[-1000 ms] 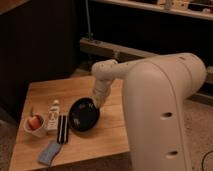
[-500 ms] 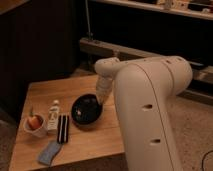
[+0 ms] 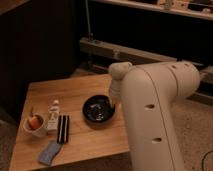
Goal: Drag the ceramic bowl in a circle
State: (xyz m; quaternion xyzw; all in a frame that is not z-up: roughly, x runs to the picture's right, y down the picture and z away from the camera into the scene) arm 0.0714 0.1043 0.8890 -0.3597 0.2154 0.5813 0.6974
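The ceramic bowl [image 3: 98, 109] is glossy black, round and shallow, and sits on the wooden table [image 3: 75, 142] right of centre. My gripper [image 3: 111, 104] reaches down from the white arm [image 3: 150, 110] onto the bowl's right rim. The arm hides most of the gripper.
A white cup with orange contents [image 3: 34, 124] stands at the table's left. A small white bottle [image 3: 53, 114], a black bar-shaped object [image 3: 63, 128] and a blue-grey cloth [image 3: 49, 152] lie between the cup and the bowl. Dark shelving stands behind the table.
The bowl has shifted to the right and slightly farther back with the gripper at its rim. The arm has swung rightward and fills about as much of the right side as before.
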